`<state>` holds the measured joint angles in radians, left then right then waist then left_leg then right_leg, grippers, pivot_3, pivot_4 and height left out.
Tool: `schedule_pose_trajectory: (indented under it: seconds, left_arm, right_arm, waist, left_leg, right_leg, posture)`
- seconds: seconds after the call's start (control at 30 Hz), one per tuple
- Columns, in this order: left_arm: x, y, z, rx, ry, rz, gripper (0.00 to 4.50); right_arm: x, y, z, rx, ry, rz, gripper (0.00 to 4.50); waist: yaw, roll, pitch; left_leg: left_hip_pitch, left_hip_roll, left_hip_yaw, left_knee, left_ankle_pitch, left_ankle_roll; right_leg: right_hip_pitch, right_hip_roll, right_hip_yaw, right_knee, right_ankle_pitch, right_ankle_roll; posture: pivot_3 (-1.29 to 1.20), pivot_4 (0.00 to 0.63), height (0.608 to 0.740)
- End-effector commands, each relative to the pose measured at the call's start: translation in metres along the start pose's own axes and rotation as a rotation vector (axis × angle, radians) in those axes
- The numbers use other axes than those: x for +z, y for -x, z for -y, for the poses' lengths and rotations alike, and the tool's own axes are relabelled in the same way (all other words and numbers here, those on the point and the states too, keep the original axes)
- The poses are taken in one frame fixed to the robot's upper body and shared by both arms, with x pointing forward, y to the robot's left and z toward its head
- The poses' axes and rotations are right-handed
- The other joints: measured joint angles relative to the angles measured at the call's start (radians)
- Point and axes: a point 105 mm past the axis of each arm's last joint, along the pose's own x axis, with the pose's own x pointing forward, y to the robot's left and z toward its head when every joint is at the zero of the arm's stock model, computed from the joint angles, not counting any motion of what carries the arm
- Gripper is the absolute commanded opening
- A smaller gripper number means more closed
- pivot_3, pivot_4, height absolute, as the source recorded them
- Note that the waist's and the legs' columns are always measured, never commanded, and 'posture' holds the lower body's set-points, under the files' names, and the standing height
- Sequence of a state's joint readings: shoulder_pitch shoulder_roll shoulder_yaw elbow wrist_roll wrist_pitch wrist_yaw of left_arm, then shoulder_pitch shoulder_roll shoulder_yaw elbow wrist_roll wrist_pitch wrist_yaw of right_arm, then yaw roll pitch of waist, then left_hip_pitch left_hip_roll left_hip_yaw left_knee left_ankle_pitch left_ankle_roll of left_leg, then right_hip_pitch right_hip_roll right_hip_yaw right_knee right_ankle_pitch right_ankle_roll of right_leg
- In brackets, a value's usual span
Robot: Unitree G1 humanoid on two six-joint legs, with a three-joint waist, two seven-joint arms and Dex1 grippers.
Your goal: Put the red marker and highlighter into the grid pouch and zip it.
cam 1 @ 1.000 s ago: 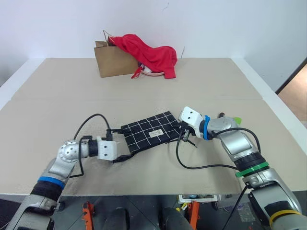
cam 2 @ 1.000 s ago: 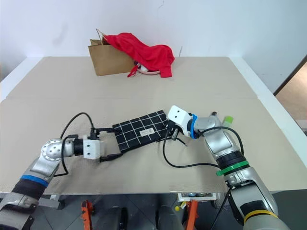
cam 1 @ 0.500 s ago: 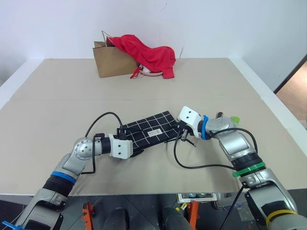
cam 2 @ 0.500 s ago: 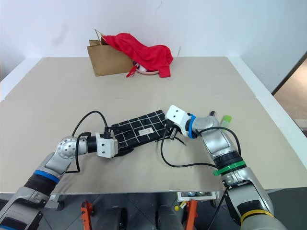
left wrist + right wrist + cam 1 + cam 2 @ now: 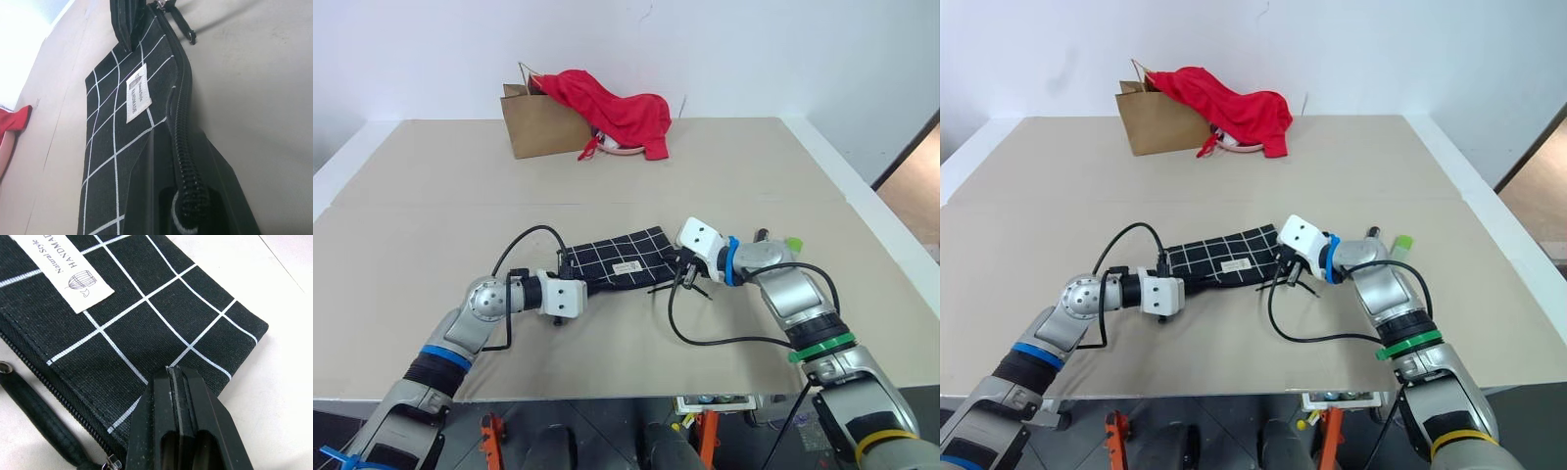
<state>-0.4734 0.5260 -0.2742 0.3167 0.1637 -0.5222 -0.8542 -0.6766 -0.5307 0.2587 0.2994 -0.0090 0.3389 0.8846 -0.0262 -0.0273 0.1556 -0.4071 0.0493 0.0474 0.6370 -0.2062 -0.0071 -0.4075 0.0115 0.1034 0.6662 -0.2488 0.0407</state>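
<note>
Grid pouch (image 5: 619,262) lies flat near the front of the tan surface (image 5: 431,225), its fabric pinched at both ends: the left gripper (image 5: 576,286) has its fingers clamped on the zipper-edge corner at one end, and the right gripper (image 5: 677,264) holds its fingers closed on the opposite corner beside the black pull cord (image 5: 36,423). Just beyond the right forearm, the light-green highlighter (image 5: 794,243) rests on the surface, while far back stands a brown paper bag (image 5: 540,123) draped with red cloth (image 5: 617,113).

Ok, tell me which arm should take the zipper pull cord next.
Probably right. The right fingers pinch the grid pouch corner beside the pull cord; the left fingers clamp the far end.
</note>
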Motion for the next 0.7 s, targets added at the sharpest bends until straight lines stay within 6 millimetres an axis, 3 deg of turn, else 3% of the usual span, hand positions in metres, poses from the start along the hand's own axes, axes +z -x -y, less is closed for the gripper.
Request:
schedule_pose_trajectory:
  seconds: [0.03, 0.13, 0.33, 0.43, 0.5, 0.7]
  left_arm:
    - [0.004, -0.004, 0.002, 0.007, 0.059, 0.018, 0.01]
    - [0.005, -0.005, -0.003, 0.046, 0.118, 0.025, 0.0]
    - [0.015, -0.005, -0.018, 0.149, 0.264, 0.074, 0.0]
    - [0.021, -0.004, -0.03, 0.21, 0.355, 0.103, 0.0]
    - [0.024, -0.004, -0.036, 0.24, 0.405, 0.118, 0.0]
    - [0.029, -0.003, -0.041, 0.27, 0.472, 0.149, 0.0]
  right_arm:
    - [0.027, 0.008, 0.015, -0.033, -0.209, 0.164, 0.32]
    - [0.064, 0.032, 0.04, -0.076, -0.359, 0.353, 1.27]
    - [0.09, 0.076, 0.053, -0.07, -0.444, 0.489, 4.26]
    - [0.087, 0.096, 0.05, -0.057, -0.456, 0.489, 4.42]
    - [0.073, 0.103, 0.051, -0.104, -0.441, 0.431, 4.42]
    - [0.035, 0.092, 0.04, -0.157, -0.372, 0.244, 4.42]
  waist:
    - [0.0, 0.0, 0.0]
    - [0.0, 0.001, 0.001]
    - [0.0, 0.002, 0.001]
    - [0.001, 0.002, 0.001]
    - [0.001, 0.002, 0.001]
    - [-0.007, 0.002, 0.001]
  left_leg:
    - [0.0, 0.0, 0.0, 0.0, 0.0, 0.0]
    - [-0.001, 0.0, 0.0, 0.0, 0.0, 0.0]
    - [-0.004, -0.002, -0.002, 0.0, -0.003, 0.001]
    - [-0.009, -0.002, -0.005, 0.0, -0.003, 0.001]
    - [-0.016, -0.002, -0.007, 0.0, -0.003, 0.001]
    - [-0.017, -0.002, -0.008, 0.0, -0.003, 0.001]
  right_leg:
    - [0.0, 0.0, 0.0, 0.0, 0.0, 0.0]
    - [-0.001, 0.0, 0.0, 0.0, 0.001, 0.0]
    - [-0.003, -0.001, 0.0, 0.0, 0.0, -0.002]
    - [-0.006, -0.001, -0.003, 0.0, -0.001, -0.002]
    - [-0.011, 0.0, -0.004, 0.0, -0.001, -0.003]
    - [-0.013, 0.0, -0.004, 0.0, -0.001, -0.003]
  posture:
    - [0.0, 0.15, 0.74]
    - [0.0, 0.15, 0.74]
    - [0.0, 0.15, 0.74]
    - [0.0, 0.15, 0.74]
    - [0.0, 0.15, 0.74]
    - [0.0, 0.15, 0.74]
